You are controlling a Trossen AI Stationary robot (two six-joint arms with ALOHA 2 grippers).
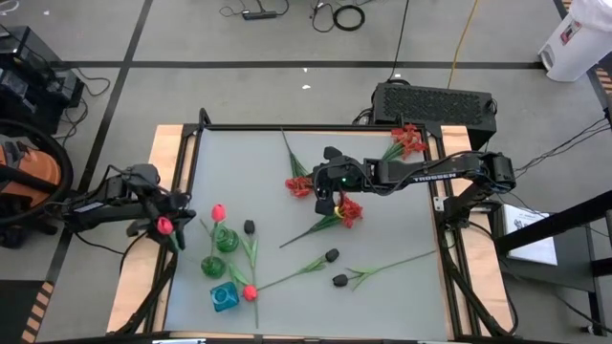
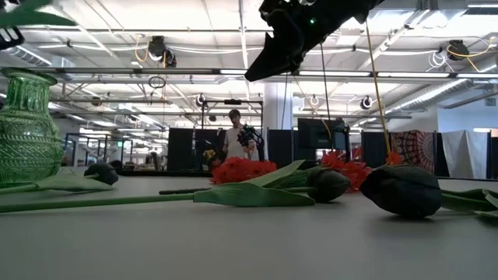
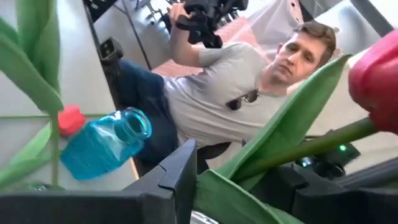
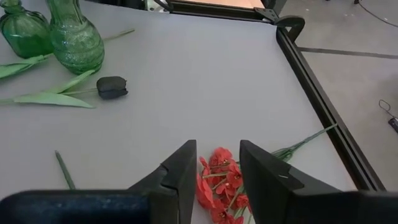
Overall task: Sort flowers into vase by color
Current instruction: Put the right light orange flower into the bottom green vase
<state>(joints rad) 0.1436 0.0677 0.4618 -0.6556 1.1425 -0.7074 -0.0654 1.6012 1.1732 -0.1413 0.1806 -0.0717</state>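
Pale grey worktop (image 1: 382, 296) with black frame, bearing two textured green glass vases (image 1: 226, 239), a blue vase (image 1: 223, 298), frilly red blooms (image 1: 298, 185), red-pink tulips (image 1: 218, 212) and black buds (image 1: 331, 255) on green stems.

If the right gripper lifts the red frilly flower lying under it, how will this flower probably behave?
The red frilly flower will likely droop: its thin stem trails far past the right gripper. It looks light, so lifting should be easy. The loose clustered petals may crush or slip if pinched there.
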